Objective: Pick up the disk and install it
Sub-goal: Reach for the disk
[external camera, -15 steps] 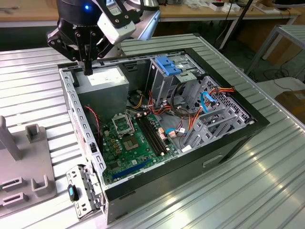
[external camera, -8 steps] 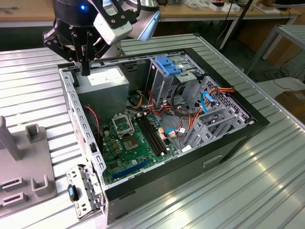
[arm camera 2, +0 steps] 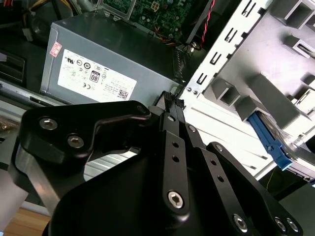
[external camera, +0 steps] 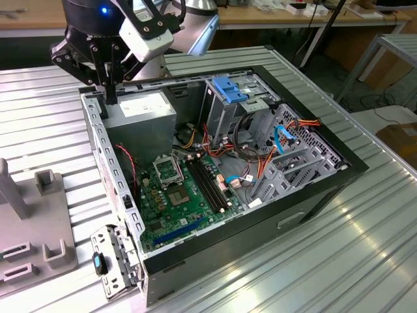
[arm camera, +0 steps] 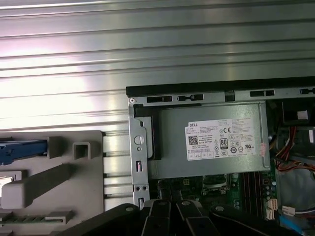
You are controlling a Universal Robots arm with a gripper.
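Gripper [external camera: 109, 98] hangs at eleven o'clock of the open case [external camera: 287, 225] in the exterior view, fingertips pointing down over the corner by the power supply [external camera: 140, 112]. Jaws are pinched together with nothing between them. The second wrist view shows the two fingers [arm camera 2: 170, 142] lying flat against each other. And the disk [arm camera 2: 269, 141]? It's out on the grey fixture [external camera: 39, 225], which sits at eight o'clock of the case on the ribbed table [external camera: 365, 254]. In both wrist views the disk's blue edge shows on that fixture, on the far side of the case's side wall [arm camera 2: 221, 54] from the power supply, and well apart from the fingertips.
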